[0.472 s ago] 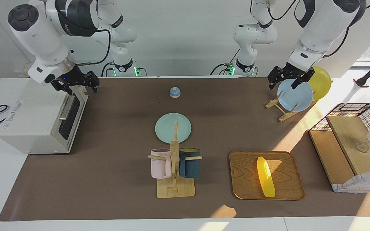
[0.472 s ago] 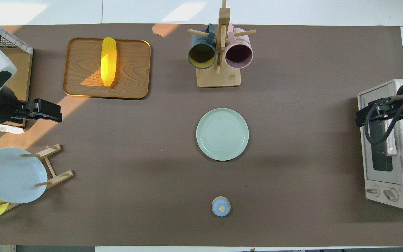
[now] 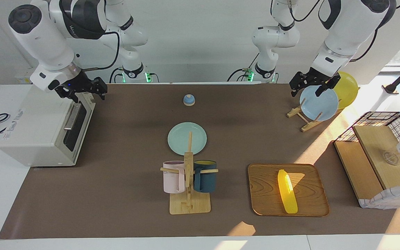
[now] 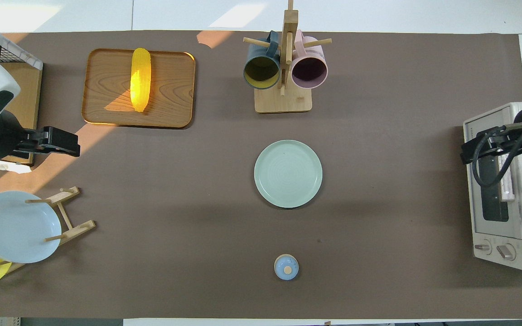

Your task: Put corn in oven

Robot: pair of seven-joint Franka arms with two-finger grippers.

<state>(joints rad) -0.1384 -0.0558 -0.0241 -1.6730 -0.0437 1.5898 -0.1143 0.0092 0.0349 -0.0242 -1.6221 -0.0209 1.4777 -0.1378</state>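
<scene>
Grabbing that bright yellow corn cob looks risky: it's round and could roll on its wooden tray. It lies well away from both grippers. The left gripper, jaws released, hangs beside the plate rack. The right gripper, jaws released too, hovers at the boxy off-white toaster oven, whose door looks closed. Brown bench mat, sunlit white-walled room.

a robotics lab: two white arms bolted at a brown-covered table, bare white walls, trailing cables.
</scene>
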